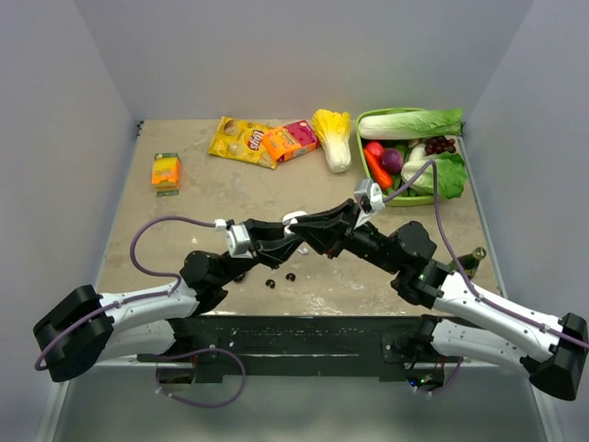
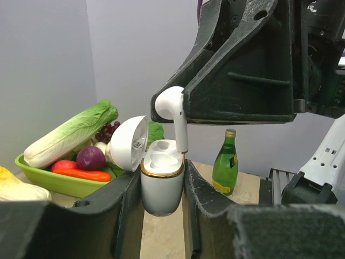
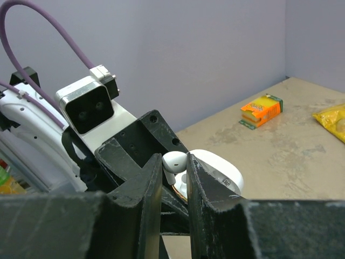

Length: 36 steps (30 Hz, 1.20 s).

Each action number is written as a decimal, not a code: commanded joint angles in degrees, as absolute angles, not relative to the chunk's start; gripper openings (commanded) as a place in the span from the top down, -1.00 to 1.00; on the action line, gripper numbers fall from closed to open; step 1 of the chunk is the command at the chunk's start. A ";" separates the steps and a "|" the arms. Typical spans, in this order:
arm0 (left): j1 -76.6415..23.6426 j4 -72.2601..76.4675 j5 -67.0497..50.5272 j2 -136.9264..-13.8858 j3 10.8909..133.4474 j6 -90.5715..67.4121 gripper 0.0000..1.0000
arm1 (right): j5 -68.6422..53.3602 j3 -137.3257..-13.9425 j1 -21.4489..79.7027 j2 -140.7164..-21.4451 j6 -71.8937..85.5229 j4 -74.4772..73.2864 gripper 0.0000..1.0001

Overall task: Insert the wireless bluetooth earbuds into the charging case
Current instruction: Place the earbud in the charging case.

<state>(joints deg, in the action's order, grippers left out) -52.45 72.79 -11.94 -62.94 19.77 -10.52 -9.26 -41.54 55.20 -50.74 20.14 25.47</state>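
Observation:
My left gripper [image 2: 161,181] is shut on a white charging case [image 2: 160,186] with a gold rim and holds it upright above the table, lid [image 2: 128,143] open to the left. My right gripper [image 3: 175,162] is shut on a white earbud [image 3: 173,159]. In the left wrist view the earbud [image 2: 171,105] hangs over the case with its stem tip at the right socket. In the top view both grippers, left [image 1: 291,243] and right [image 1: 309,230], meet mid-table at the case [image 1: 294,219]. Two tiny black earbuds [image 1: 271,283] lie on the table below them.
A green basket [image 1: 414,200] of toy vegetables stands at the back right. A green bottle [image 1: 471,261] stands by the right arm. A yellow snack bag [image 1: 241,141], an orange box [image 1: 290,140], a cabbage [image 1: 334,138] and a small orange box [image 1: 166,171] lie at the back.

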 commanded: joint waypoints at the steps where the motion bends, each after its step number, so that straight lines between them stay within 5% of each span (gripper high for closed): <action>1: -52.21 92.81 -11.07 -63.98 23.29 -11.69 1.00 | -5.89 -41.40 55.72 -51.24 21.09 31.73 1.00; 36: -52.21 93.16 -9.93 -64.07 24.52 -11.16 1.00 | -1.14 -41.48 56.69 -54.05 17.49 28.30 1.00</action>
